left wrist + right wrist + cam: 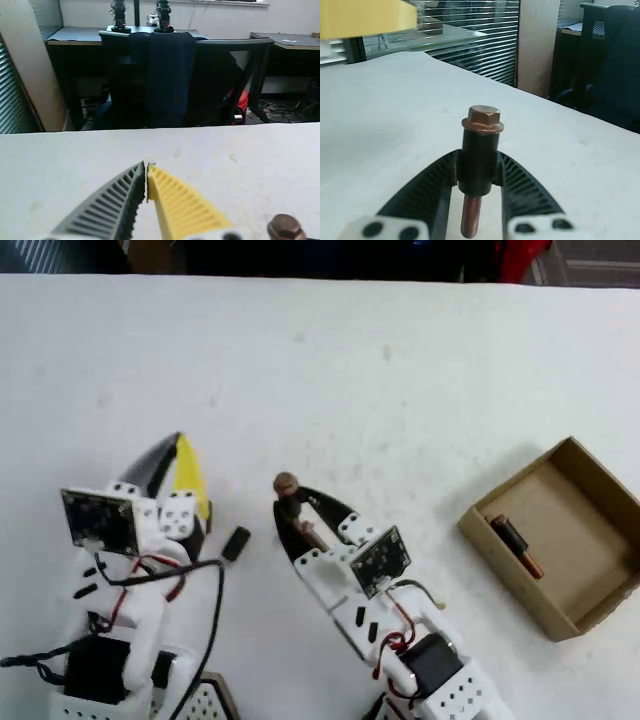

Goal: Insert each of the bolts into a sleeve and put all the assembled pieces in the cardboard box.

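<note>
My right gripper (477,175) is shut on a black sleeve (478,160) with a copper bolt (482,118) pushed through it; the hex head sticks out on one side and the threaded end on the other. From above, that gripper (298,522) holds the assembled piece (288,498) near the table's middle. My left gripper (146,182), one grey and one yellow finger, is shut with nothing in it and hovers at the left (178,465). A loose black sleeve (236,543) lies between the two arms. One assembled piece (516,544) lies in the cardboard box (560,540) at the right.
The white table (350,370) stretches open behind both arms. Dark chairs and desks stand beyond its far edge. Cables run along the left arm's base.
</note>
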Controlling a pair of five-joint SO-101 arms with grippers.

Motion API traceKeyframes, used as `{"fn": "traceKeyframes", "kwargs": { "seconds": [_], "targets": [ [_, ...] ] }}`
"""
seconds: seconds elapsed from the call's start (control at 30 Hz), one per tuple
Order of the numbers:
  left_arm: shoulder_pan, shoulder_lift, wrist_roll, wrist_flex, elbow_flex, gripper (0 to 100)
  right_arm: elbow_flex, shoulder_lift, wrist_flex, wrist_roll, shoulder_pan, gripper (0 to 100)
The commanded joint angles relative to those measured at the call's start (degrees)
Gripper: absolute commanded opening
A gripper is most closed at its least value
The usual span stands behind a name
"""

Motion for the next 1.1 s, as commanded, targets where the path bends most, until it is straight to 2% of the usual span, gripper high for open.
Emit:
{"fn": "traceKeyframes", "kwargs": {
  "seconds": [0.0,0.13,0.23,0.33,0.47,0.53,0.7,0.9,1.07],
  "targets": [
    [-3.82,0.13,-0.62,-0.09,-1.41,2,-5.54,-0.84,6.99,1.85,1.98,1.6],
    [-3.74,0.13,-0.62,5.36,-1.49,2,-13.27,-0.84,19.03,4.84,2.07,1.6],
    [-3.82,0.13,-0.62,8.53,-1.23,2,-16.62,-0.84,22.46,6.95,3.30,1.6],
    [-3.82,0.13,-0.70,11.52,-0.79,2,-20.40,-0.75,25.27,7.30,7.60,1.6],
    [-4.35,0.13,-0.79,12.66,3.43,2,-27.69,-0.57,31.87,7.82,11.12,1.6],
    [-6.46,0.13,-0.79,12.22,5.63,2,-32.53,1.10,35.30,10.64,11.30,1.6],
    [-10.95,0.13,-0.79,12.75,7.30,2,-44.48,12.62,40.13,12.48,12.18,1.6],
    [-10.95,-0.92,-5.19,15.65,7.47,2,-58.02,27.91,42.24,12.48,18.15,1.6],
    [-10.51,-9.36,-6.24,18.02,9.05,2,-70.59,38.29,45.76,12.66,22.20,1.6]
  ]
}}
